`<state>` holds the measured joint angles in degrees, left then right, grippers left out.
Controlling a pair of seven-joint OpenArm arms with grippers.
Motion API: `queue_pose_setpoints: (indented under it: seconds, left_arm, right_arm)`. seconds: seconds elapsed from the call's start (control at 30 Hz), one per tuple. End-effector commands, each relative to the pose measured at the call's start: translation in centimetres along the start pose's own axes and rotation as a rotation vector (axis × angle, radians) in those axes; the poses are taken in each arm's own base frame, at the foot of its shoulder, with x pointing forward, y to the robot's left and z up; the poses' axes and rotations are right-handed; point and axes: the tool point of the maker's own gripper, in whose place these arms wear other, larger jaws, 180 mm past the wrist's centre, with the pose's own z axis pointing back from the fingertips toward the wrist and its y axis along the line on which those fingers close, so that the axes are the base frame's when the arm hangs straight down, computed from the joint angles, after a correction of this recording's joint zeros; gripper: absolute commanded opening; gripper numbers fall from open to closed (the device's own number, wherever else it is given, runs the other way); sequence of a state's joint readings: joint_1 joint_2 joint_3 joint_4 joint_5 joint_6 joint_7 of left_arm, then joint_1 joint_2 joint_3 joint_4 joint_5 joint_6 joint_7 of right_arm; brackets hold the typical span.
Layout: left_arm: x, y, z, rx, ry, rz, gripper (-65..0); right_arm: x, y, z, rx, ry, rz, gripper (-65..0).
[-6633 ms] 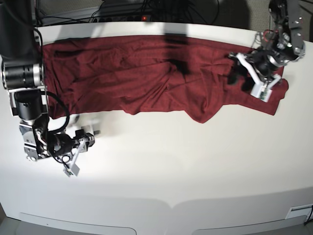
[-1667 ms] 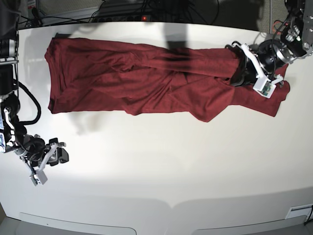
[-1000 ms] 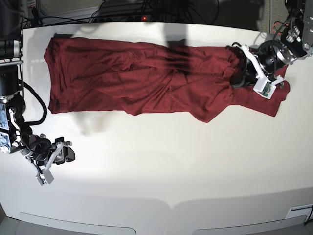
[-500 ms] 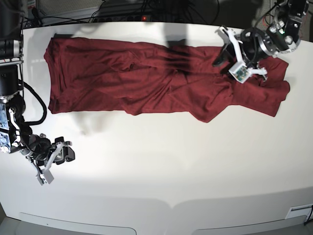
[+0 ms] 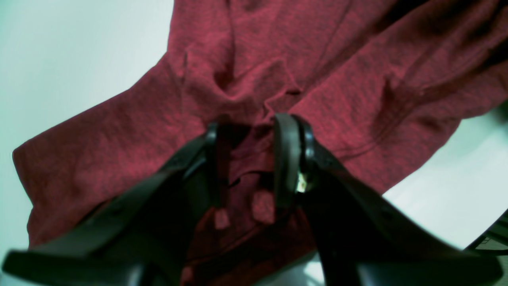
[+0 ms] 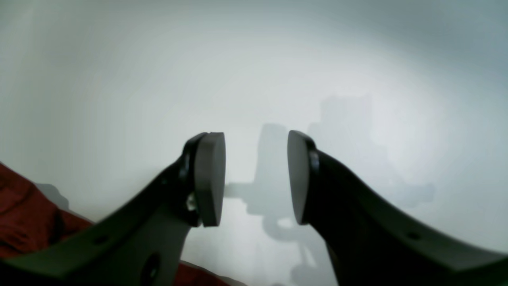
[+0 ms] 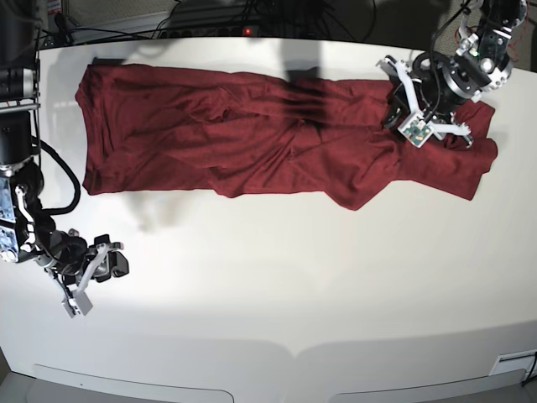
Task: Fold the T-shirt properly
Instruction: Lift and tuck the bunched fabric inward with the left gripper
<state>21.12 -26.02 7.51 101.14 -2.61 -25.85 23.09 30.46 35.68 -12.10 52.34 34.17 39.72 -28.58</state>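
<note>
- Since half a second earlier, the left end effector (image 7: pixel 401 117) has been turned and lowered slightly over the shirt's right-hand end in the base view; the right end effector (image 7: pixel 84 285) is unchanged in place over that interval.
- The T-shirt (image 7: pixel 252 126) is seen spread lengthwise along the far side of the white desk (image 7: pixel 277 285), wrinkled, with creases running across its middle. Its right-hand end in the base view is bunched under the left arm, and a pointed flap hangs toward the near side below centre-right.
- In the left wrist view, the left end effector (image 5: pixel 248 159) is shown with its jaws parted by a moderate gap, directly over the maroon cloth (image 5: pixel 278 79). A raised pucker of fabric is seen just beyond the fingertips (image 5: pixel 286 131). Cloth is visible between the jaws, but whether any of it is pinched cannot be told; the fingers appear apart from it.
- The right end effector (image 6: pixel 256 174) is seen open, with nothing between its pads (image 6: pixel 210 174); only bare desk surface (image 6: pixel 254 59) and its own shadow are shown beyond. A corner of the red fabric (image 6: pixel 24 222) is caught at the lower left of that view.
- In the base view the right end effector is found well apart from the shirt, near the desk's front-left area.
</note>
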Motion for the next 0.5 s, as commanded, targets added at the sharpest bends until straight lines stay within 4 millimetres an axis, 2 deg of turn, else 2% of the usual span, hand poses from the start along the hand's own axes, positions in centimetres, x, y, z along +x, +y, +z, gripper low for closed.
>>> queue_pose_setpoints:
  seconds: [0.0, 0.17, 0.47]
  left_arm:
    - [1.2, 0.4, 0.3, 0.002, -0.046, 0.016, -47.4]
    - [2.4, -0.2, 0.4, -0.033, -0.109, 0.089, -47.4]
    - [1.5, 0.0, 0.4, -0.013, -0.067, 0.034, -47.4]
  right_arm:
    - [2.5, -0.9, 1.0, -0.016, -0.061, 0.018, -38.9]
    - [2.5, -0.9, 1.0, -0.016, -0.061, 0.018, -38.9]
    - [2.5, -0.9, 1.0, -0.016, -0.061, 0.018, -39.0]
